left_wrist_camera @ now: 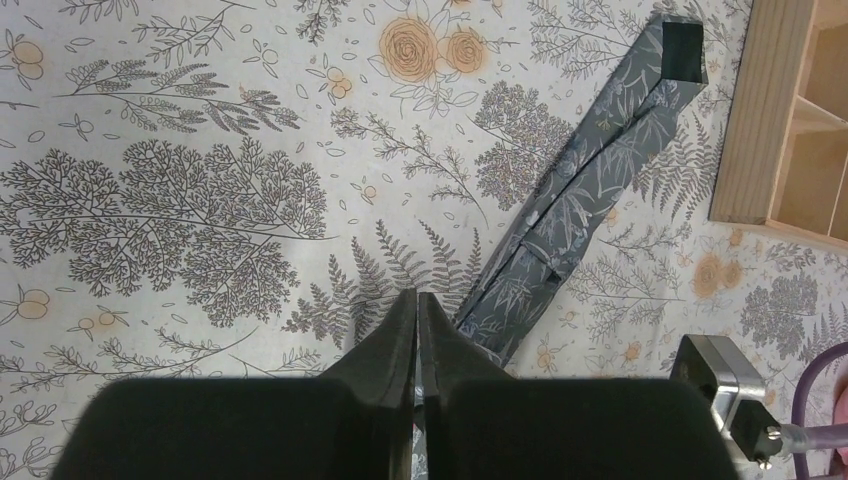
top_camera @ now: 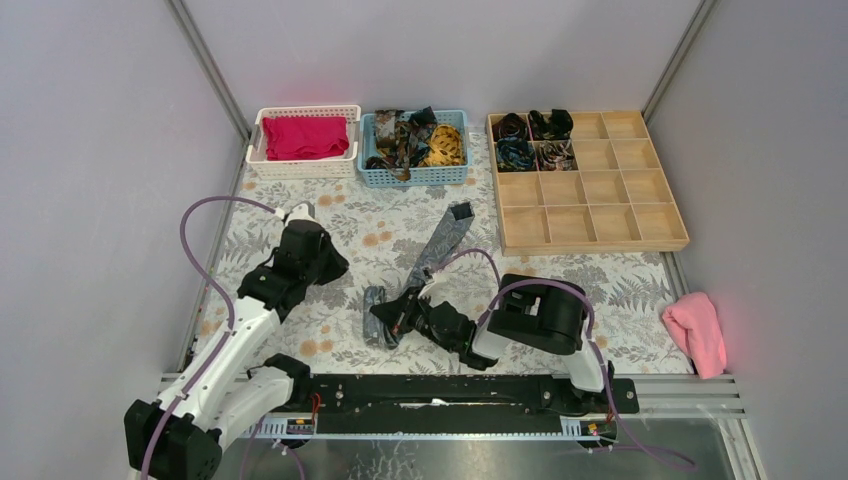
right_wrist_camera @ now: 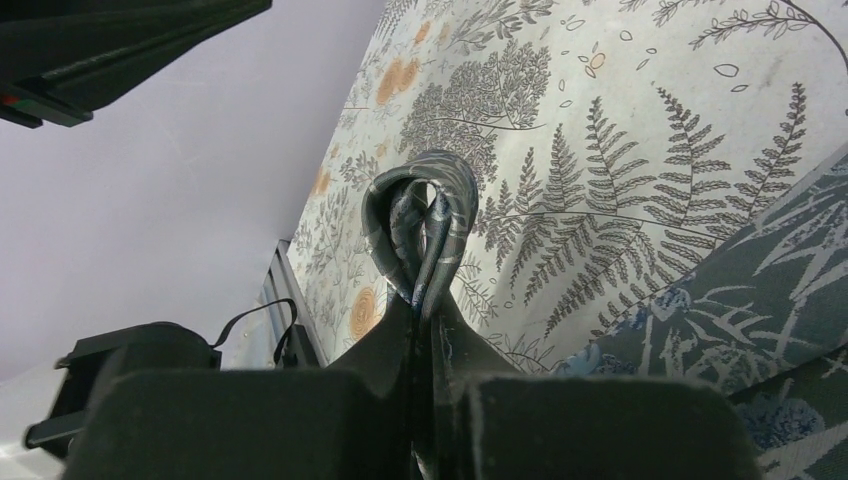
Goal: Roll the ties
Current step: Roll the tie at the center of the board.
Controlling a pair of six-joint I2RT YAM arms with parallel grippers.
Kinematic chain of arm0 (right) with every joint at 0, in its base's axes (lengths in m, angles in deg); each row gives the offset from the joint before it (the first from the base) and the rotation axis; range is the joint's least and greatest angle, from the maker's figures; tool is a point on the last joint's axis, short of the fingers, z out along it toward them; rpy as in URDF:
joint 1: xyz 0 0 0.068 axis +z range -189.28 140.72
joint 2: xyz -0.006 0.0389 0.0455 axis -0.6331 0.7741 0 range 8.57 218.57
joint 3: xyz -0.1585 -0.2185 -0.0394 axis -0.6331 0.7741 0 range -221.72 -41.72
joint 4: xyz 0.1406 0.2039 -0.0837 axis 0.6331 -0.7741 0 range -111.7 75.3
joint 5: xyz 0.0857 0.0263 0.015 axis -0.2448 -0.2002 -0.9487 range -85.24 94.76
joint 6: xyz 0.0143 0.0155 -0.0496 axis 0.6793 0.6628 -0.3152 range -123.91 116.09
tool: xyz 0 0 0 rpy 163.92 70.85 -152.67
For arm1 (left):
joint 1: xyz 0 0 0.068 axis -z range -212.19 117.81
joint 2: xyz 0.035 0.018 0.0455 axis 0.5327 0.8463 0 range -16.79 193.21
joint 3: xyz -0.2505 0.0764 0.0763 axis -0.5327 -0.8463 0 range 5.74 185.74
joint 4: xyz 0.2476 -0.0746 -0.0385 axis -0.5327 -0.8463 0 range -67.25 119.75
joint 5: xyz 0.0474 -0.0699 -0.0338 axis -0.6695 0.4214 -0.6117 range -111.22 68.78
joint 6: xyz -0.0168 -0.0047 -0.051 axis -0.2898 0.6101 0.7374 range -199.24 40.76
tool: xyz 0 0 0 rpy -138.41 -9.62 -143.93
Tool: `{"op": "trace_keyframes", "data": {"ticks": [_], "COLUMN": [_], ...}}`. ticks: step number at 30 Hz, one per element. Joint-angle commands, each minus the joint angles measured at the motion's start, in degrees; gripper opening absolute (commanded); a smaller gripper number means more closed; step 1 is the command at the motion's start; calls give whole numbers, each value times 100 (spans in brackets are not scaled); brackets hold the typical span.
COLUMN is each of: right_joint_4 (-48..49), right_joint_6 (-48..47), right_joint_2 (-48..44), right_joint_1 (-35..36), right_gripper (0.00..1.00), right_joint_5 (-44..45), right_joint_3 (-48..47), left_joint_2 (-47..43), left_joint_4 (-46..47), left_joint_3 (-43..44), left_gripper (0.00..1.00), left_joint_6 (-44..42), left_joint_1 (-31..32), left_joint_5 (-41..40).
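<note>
Right gripper (right_wrist_camera: 425,300) nips the grey tie (right_wrist_camera: 400,225) by its looped end.
The strip runs up-right from lower centre of the top view; left gripper (left_wrist_camera: 418,302), left of centre, is closed on nothing; further ties (top_camera: 420,138) fill the blue basket (top_camera: 415,178) at top centre.

We read no text, label, brand, number or sign in any of the three views.
</note>
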Motion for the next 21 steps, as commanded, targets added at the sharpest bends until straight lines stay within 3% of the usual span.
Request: {"op": "trace_keyframes", "data": {"ticks": [1, 11, 15, 19, 21], "right_joint_4": [562, 898, 618, 365, 401], "right_joint_6": [27, 703, 788, 846, 812], "right_joint_2": [171, 179, 79, 47, 31], "right_joint_1": [8, 61, 78, 98, 104], "right_gripper": [1, 1, 4, 27, 31], "right_joint_5": [384, 935, 1015, 987, 961], "right_joint_3": [-102, 560, 627, 635, 677], "left_joint_2": [16, 528, 782, 1039, 1172], "left_joint_4": [185, 738, 925, 1163, 1260], "left_joint_3": [70, -323, -445, -638, -701], "left_gripper": [8, 6, 5, 3, 2], "left_joint_6": [30, 112, 83, 69, 76], "left_joint_1": [-2, -12, -12, -12, -12], "left_joint_5": [-215, 67, 115, 210, 234]}}
